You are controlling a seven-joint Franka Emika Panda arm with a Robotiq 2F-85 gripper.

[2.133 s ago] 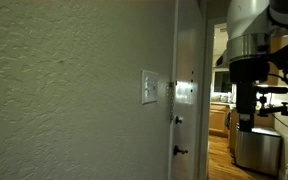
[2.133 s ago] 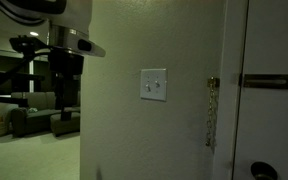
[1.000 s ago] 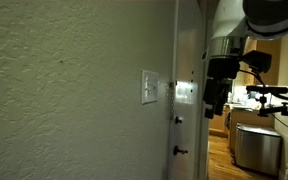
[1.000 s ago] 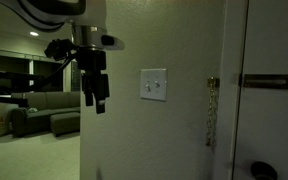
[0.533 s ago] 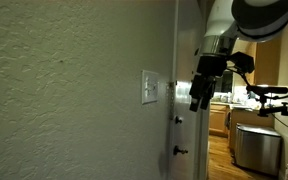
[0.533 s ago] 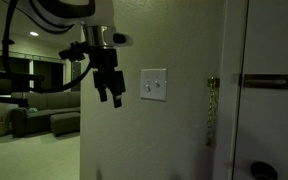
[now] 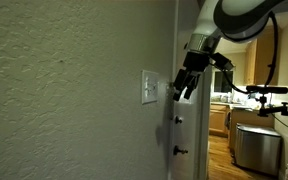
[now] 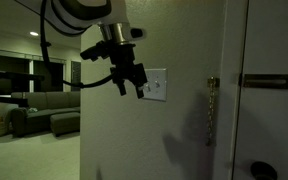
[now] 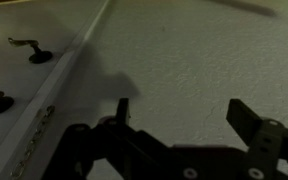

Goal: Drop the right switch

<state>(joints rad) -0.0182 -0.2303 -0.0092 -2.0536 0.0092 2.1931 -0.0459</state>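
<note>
A white double light-switch plate (image 7: 149, 87) sits on the textured wall; it also shows in the other exterior view (image 8: 156, 85). My gripper (image 7: 180, 88) is close in front of the plate, a short way off the wall, and in an exterior view (image 8: 131, 86) it overlaps the plate's left edge. Its fingers are spread apart with nothing between them. In the wrist view the gripper (image 9: 182, 112) faces bare textured wall, and the switch plate is out of that view.
A white door (image 8: 269, 90) with a chain latch (image 8: 211, 100), a dark bar handle (image 8: 263, 81) and a knob stands right of the switch. The door frame edge (image 9: 74, 60) and door hardware (image 9: 34, 55) show in the wrist view. A sofa (image 8: 39, 112) lies beyond.
The arm has swung in toward the wall and the switch plate, from well away to just in front of it. The fingers stay spread.
</note>
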